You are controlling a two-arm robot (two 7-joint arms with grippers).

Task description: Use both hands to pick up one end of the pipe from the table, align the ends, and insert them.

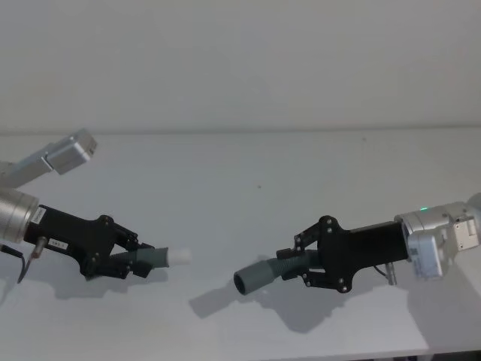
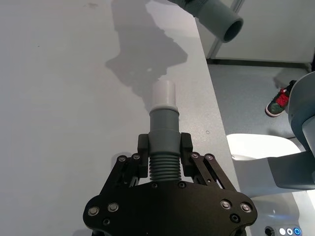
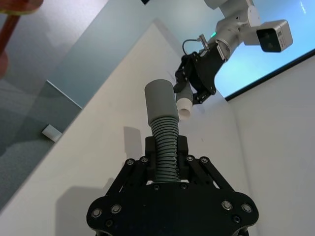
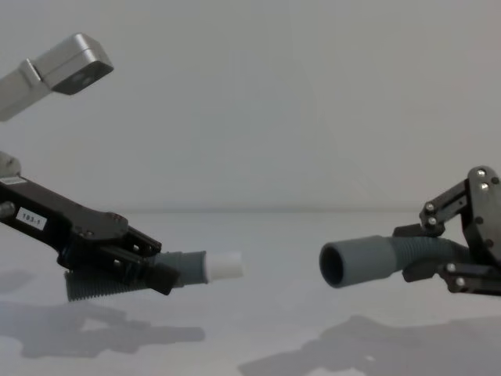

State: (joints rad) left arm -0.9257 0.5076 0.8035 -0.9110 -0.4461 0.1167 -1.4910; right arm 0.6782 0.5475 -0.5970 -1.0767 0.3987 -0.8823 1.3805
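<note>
Both pipe pieces hang above the white table [image 1: 248, 188], their ends facing each other across a gap. My left gripper [image 1: 139, 259] [image 4: 145, 266] [image 2: 164, 145] is shut on the ribbed part of one piece, whose narrow white tip [image 1: 178, 257] [image 4: 225, 266] [image 2: 164, 93] points right. My right gripper [image 1: 289, 265] [image 4: 415, 251] [image 3: 166, 145] is shut on the ribbed part of the other piece, whose wide grey cuff [image 1: 255, 277] [image 4: 356, 262] [image 3: 159, 101] opens toward the left. In the chest view the tip and the cuff mouth sit at about the same height.
Shadows of both arms fall on the table under the pieces. The table's front edge [image 2: 211, 83] runs close by, with floor beyond it. A plain pale wall [image 1: 240, 60] stands behind the table.
</note>
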